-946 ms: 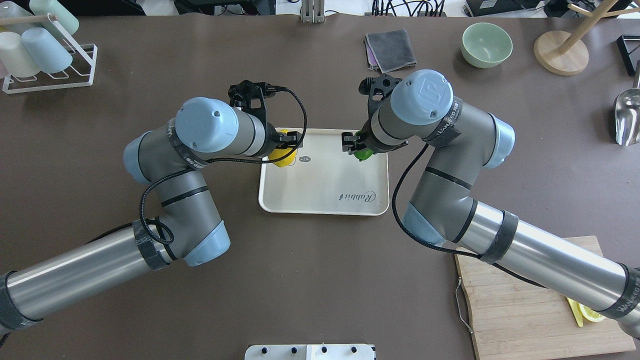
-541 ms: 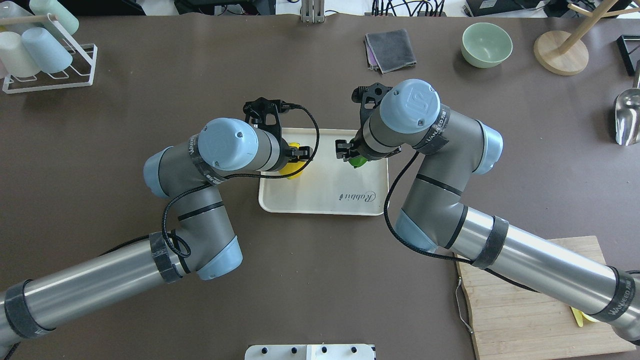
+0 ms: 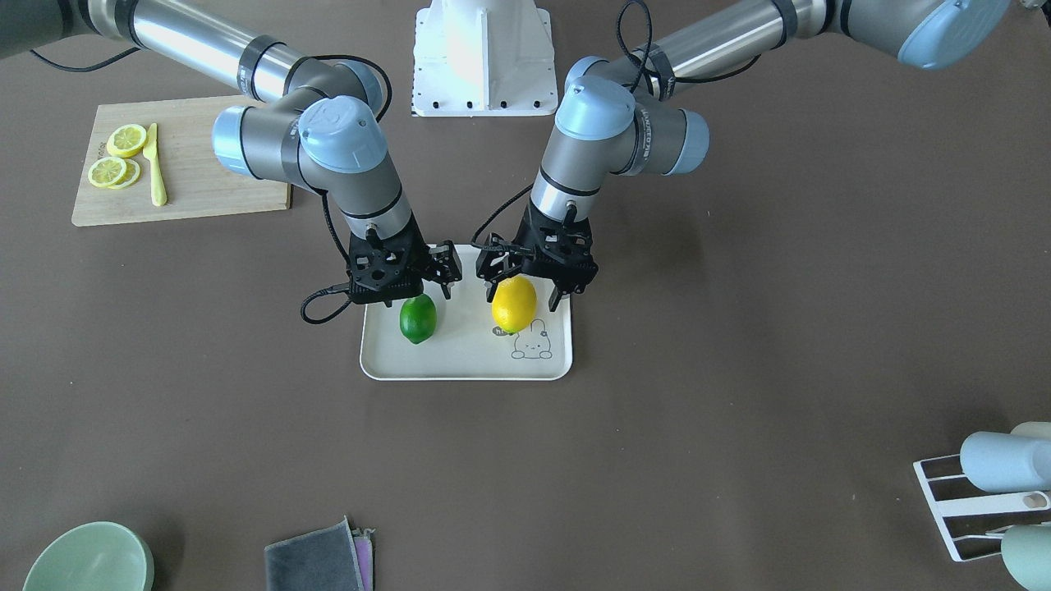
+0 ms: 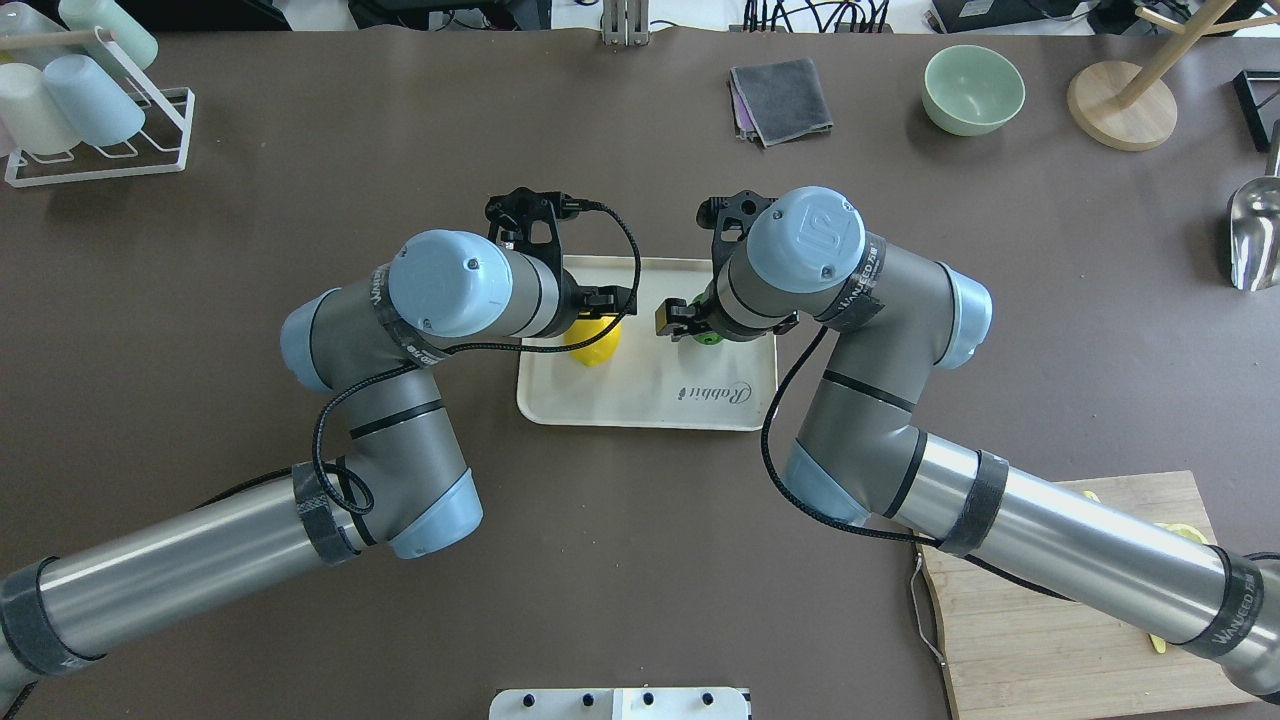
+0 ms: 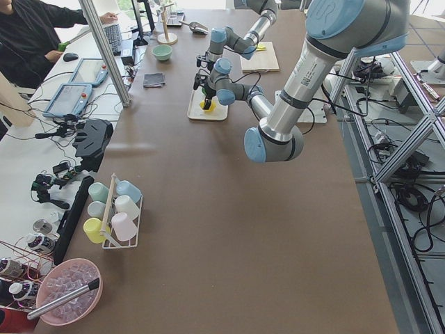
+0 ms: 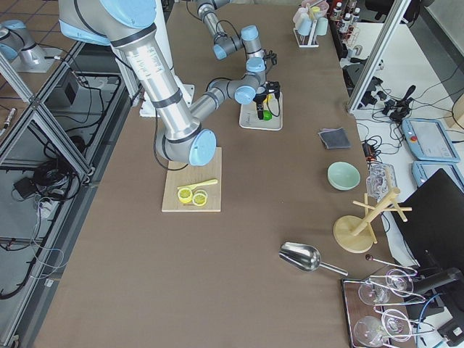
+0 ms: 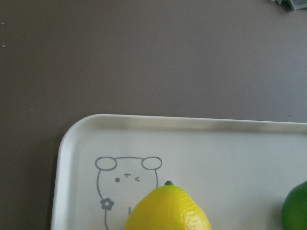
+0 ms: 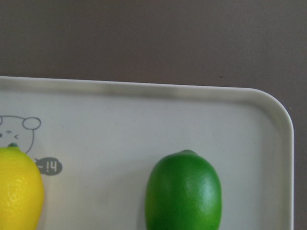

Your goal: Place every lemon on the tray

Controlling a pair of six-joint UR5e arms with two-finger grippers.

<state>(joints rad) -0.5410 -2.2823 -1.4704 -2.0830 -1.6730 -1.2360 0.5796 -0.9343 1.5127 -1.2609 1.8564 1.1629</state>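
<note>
Release step, likely. Yellow lemon (image 4: pixel 592 348) on tray (image 4: pixel 650 400) at 9 o'clock overhead, green lemon (image 4: pixel 708 338) at 3. Left gripper (image 3: pixel 530 294) spread wide astride yellow, holding nothing; right gripper (image 3: pixel 420 286) looks parted, empty. Next: rise straight, nudge neither.

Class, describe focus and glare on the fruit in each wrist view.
Left wrist view: yellow lemon sharp, pitted skin visible, cropped by the bottom edge. Right wrist view: green lemon in focus, soft highlight on its skin.
</note>
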